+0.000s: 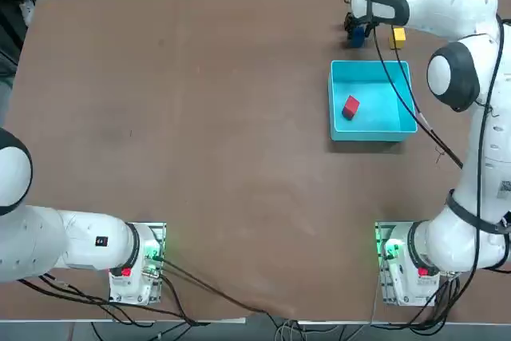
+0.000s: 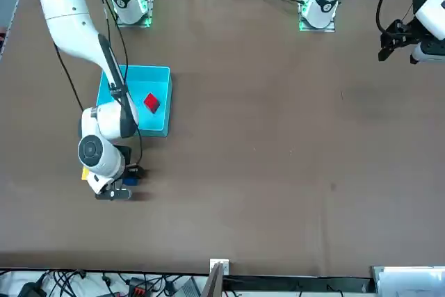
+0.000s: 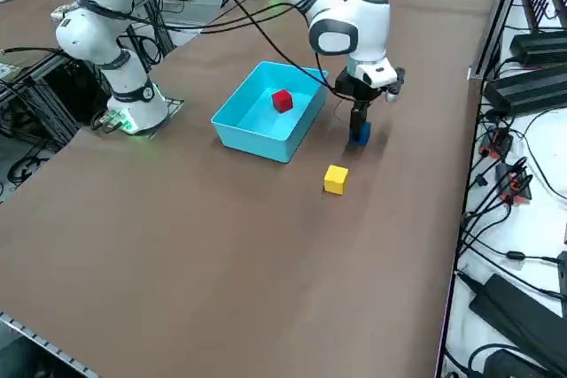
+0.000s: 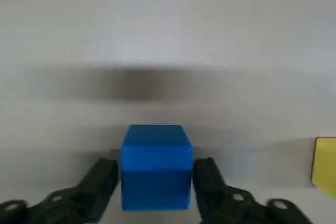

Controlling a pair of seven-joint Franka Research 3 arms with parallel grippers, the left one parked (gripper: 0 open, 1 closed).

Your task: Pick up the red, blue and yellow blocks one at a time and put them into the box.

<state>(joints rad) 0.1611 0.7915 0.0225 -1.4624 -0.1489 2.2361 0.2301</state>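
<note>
I have the right gripper [image 3: 359, 127] down at table level on the far side of the box [image 3: 232, 121], just past its far wall, and its two fingers [image 4: 210, 182] sit against opposite faces of the blue block [image 4: 156, 166], clamped on it. In the right side view the blue block [image 3: 360, 134] looks to be resting on the brown table [image 3: 177, 245] or barely off it; I cannot tell which. The red block [image 1: 350, 107] lies inside the light cyan box [image 1: 404, 127], near its middle. The yellow block [image 3: 336, 179] sits on the table outside the box, near the gripper but apart from it.
</note>
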